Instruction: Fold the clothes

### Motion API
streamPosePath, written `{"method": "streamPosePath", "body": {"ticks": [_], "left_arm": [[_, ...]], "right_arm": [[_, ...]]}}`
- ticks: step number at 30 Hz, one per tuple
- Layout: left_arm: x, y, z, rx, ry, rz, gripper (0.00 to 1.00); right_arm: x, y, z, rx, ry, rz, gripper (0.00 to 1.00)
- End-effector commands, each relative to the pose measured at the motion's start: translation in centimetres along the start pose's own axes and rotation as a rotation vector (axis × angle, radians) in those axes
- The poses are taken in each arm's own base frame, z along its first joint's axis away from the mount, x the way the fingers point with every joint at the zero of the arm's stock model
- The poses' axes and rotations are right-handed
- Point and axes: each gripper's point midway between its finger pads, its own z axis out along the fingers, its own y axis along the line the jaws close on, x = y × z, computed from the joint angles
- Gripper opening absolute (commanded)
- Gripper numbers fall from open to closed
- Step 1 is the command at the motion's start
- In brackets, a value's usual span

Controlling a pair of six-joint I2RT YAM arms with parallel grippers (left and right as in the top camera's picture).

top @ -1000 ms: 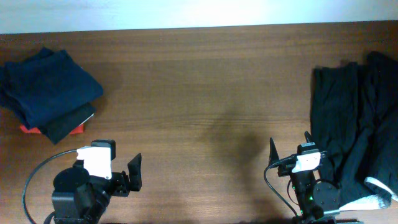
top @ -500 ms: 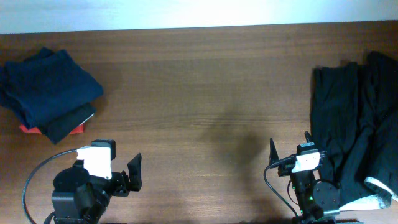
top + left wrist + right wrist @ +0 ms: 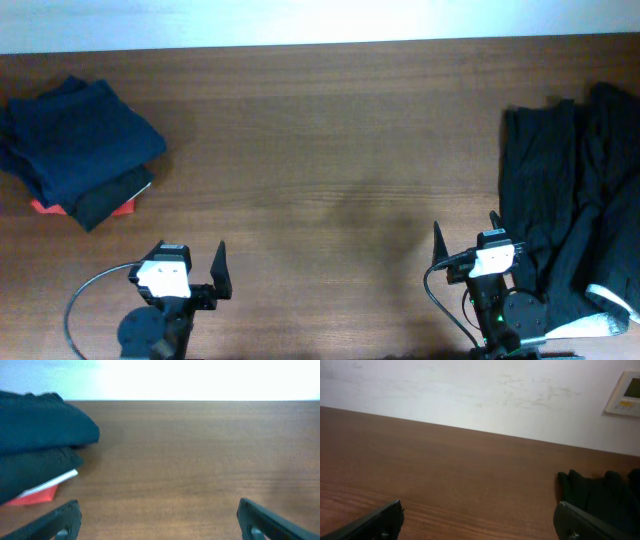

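Observation:
A folded stack of clothes (image 3: 80,150) lies at the table's far left: a navy-blue piece on top, a black one under it, a red item at the bottom. It also shows in the left wrist view (image 3: 42,440). Loose black garments (image 3: 570,210) lie spread at the right edge, and their corner shows in the right wrist view (image 3: 602,495). My left gripper (image 3: 190,275) is open and empty at the front left, its fingers wide apart in the left wrist view (image 3: 160,520). My right gripper (image 3: 465,240) is open and empty, just left of the black garments (image 3: 477,520).
The brown wooden table (image 3: 330,150) runs between the two piles. A white wall lies behind its far edge, with a small wall panel (image 3: 625,392) at the upper right. A white patch (image 3: 605,310) shows under the black garments at the front right.
My left arm has lowered its gripper a little and turned it. The right arm and both clothes piles have not moved.

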Motion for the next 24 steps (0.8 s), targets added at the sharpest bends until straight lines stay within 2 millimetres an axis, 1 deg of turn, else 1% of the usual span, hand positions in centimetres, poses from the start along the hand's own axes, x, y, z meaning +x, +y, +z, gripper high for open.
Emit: {"method": "streamPosePath", "body": {"ticks": [1,4,6,7,24], "left_arm": [[0.0,0.3,1.6,-0.009,-0.134,0.017,0.99],[-0.8,0.2,2.8,-0.001,-0.286,0.017,0.99],[-0.1,0.5,2.9,-0.019,-0.254,0.016,0.99],[1.1,0.4,3.2,-0.011,-0.203,0.017,0.99],[1.1,0.3,3.2,-0.002,-0.204,0.018,0.99]], "right_arm": [[0.1,0.3,0.0,-0.014,0.000,-0.006,0.99],[0.1,0.3,0.0,-0.014,0.000,-0.006,0.99],[0.1,0.3,0.0,-0.014,0.000,-0.006,0.99],[0.1,0.3,0.0,-0.014,0.000,-0.006,0.99],[0.1,0.3,0.0,-0.014,0.000,-0.006,0.99]]}}
